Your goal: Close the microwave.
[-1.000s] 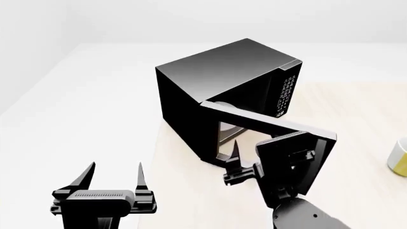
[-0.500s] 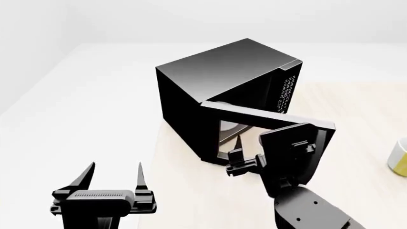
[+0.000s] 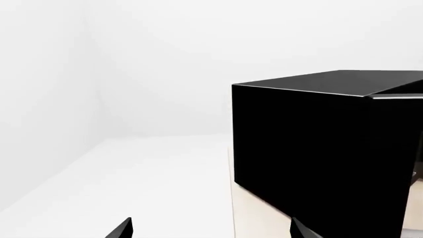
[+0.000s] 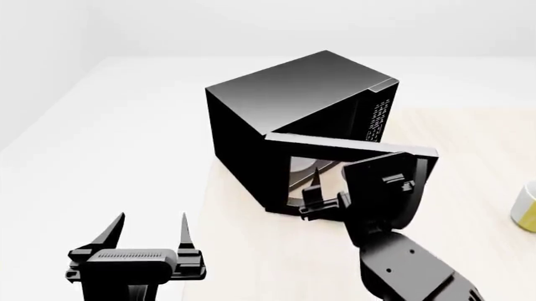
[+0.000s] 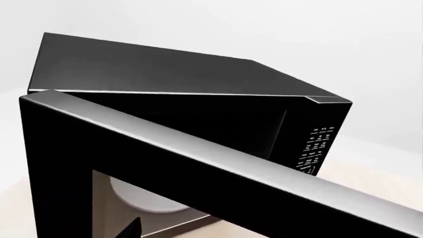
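- Head view shows the microwave (image 4: pixel 293 119) standing on the pale wooden surface (image 4: pixel 251 257), near that surface's left edge and turned at an angle to the robot.
- Its door (image 4: pixel 352 150) is partly open, swung out toward the robot, with a gap on the keypad side.
- Through the door window the white turntable plate (image 4: pixel 303 170) shows inside the cavity.
- A keypad panel (image 4: pixel 377 122) with white markings sits on the right of the microwave's front.
- The right tool (image 4: pixel 317 197) is up against the outer face of the door; only one dark fingertip is plainly seen, so I cannot tell whether it is spread or pressed together.
- In the right wrist view the door's grey top edge (image 5: pixel 264 168) crosses the frame close to the camera, with the plate (image 5: pixel 142 198) behind the window.
- The left tool (image 4: pixel 147 232) hangs to the left, well apart from the microwave, its fingers spread and holding nothing.
- A yellow cup (image 4: pixel 526 207) stands at the far right edge of the surface.
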Robot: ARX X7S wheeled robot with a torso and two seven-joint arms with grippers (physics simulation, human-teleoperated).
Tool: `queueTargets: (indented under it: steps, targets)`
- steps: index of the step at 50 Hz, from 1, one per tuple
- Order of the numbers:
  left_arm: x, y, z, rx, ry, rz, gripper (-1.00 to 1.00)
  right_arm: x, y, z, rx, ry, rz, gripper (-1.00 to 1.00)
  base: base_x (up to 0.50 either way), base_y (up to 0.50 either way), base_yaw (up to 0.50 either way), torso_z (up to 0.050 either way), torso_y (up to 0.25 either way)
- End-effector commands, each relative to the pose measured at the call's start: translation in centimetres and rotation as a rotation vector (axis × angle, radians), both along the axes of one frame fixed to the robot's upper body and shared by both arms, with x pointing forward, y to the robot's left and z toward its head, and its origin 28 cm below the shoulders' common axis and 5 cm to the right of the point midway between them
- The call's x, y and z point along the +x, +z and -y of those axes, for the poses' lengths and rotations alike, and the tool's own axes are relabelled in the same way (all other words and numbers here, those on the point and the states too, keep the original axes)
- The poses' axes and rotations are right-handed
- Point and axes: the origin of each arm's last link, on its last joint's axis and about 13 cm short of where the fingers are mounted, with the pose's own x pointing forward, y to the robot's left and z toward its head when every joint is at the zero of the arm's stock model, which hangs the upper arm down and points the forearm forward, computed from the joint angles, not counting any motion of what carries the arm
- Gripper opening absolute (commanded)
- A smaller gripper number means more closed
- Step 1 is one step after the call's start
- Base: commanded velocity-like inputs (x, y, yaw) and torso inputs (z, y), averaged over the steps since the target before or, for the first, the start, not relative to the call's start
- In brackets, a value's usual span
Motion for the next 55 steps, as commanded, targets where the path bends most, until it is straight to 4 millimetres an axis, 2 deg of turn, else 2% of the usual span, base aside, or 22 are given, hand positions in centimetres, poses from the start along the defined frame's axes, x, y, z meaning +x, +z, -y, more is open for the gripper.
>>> queueTargets:
  steps: [1,36,55]
  targets:
    - [0.0,0.0,0.0,0.001,0.002,-0.001,1.0,0.1,-3.0,1.2,-0.038,-0.067,-0.154,1.0,0.0,0.0,0.0,0.0,0.0]
    - [0.1,-0.2,0.0,0.001,0.008,-0.004,1.0,2.3,-3.9,1.9,-0.052,-0.028,-0.186,1.0,0.0,0.0,0.0,-0.001,0.0]
    - [0.0,-0.1,0.0,0.003,0.007,-0.008,1.0,3.0,-3.9,3.1,-0.035,0.016,-0.183,1.0,0.0,0.0,0.0,-0.001,0.0]
